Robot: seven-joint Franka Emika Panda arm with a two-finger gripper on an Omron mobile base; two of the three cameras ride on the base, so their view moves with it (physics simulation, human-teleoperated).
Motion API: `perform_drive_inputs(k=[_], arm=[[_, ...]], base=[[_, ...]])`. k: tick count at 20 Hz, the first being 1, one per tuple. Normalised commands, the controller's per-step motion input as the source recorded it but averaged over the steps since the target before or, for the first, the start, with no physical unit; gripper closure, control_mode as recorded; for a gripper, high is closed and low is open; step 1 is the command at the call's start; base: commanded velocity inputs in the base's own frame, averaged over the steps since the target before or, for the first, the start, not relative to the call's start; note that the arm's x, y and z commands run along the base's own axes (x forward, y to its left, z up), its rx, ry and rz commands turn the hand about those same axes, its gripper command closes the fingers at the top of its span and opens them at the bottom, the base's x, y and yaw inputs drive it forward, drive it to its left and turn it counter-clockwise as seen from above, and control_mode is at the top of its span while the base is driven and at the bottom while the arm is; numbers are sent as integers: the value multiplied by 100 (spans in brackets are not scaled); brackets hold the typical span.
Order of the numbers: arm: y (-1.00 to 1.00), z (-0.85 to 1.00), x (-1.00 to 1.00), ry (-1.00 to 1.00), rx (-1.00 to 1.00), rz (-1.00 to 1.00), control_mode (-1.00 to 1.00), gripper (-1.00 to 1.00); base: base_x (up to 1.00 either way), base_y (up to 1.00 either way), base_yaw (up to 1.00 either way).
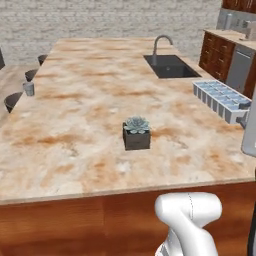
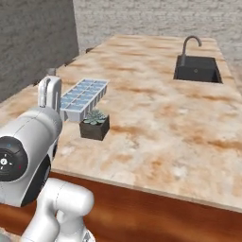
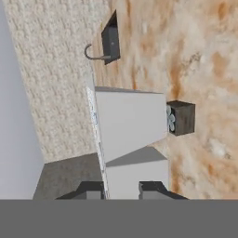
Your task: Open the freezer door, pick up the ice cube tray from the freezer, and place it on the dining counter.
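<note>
The pale blue-white ice cube tray (image 1: 220,98) (image 2: 85,96) is held level well above the dining counter (image 1: 90,100) (image 2: 156,118), at the counter's right side in the left base view. My gripper (image 1: 243,120) (image 3: 122,190) is shut on the tray's near end. In the hand view the tray's plain pale end wall shows in front of the two dark fingertips (image 3: 90,189). The tray does not touch the beige marbled top.
A succulent in a dark square pot (image 1: 136,132) (image 2: 94,124) (image 3: 180,117) stands close beside the tray. A dark sink with a curved faucet (image 1: 170,65) (image 2: 197,68) lies farther back. A grey cup (image 1: 29,88) and round stools (image 1: 12,100) line the left edge. Wood cabinets (image 1: 220,52) stand at back right.
</note>
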Motion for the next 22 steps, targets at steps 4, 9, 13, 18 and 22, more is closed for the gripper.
perform_drive_inputs(k=[4,9,13,18,22], arm=[[0,0,0,0,0,0,100,100],[0,0,0,0,0,0,100,100],[0,0,0,0,0,0,100,100],[0,0,0,0,0,0,100,100],[0,0,0,0,0,0,100,100]], base=[[0,100,6],[5,100,2],[12,100,0],[9,100,-15],[4,100,-38]])
